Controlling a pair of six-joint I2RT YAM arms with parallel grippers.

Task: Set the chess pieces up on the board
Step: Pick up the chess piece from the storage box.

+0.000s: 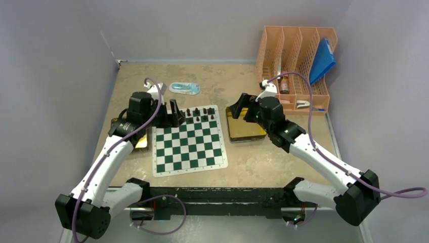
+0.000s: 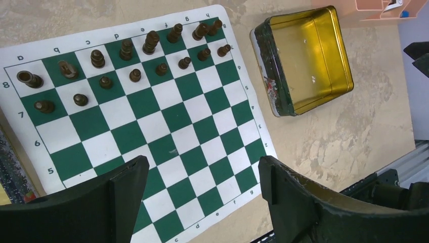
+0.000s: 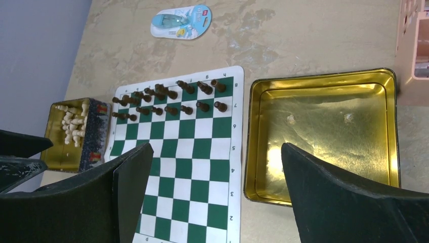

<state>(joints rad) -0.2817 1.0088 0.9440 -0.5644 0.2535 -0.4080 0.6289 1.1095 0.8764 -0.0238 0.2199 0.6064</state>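
Observation:
The green-and-white board (image 1: pixel 189 147) lies between my arms. Dark chess pieces (image 1: pixel 200 114) fill its two far rows, also shown in the left wrist view (image 2: pixel 126 50) and the right wrist view (image 3: pixel 167 101). The rest of the board (image 2: pixel 172 131) (image 3: pixel 177 152) is bare. Cream pieces (image 3: pixel 73 124) lie in a tin (image 3: pixel 96 136) left of the board. My left gripper (image 1: pixel 174 112) (image 2: pixel 202 177) is open and empty at the board's far left corner. My right gripper (image 1: pixel 242 107) (image 3: pixel 215 172) is open and empty above the gold tray (image 1: pixel 245 132).
The gold tray (image 2: pixel 303 61) (image 3: pixel 324 136) right of the board holds no pieces. A blue blister pack (image 1: pixel 184 88) (image 3: pixel 181 21) lies behind the board. An orange rack (image 1: pixel 296 66) with a blue folder (image 1: pixel 321 61) stands at the back right. Walls close both sides.

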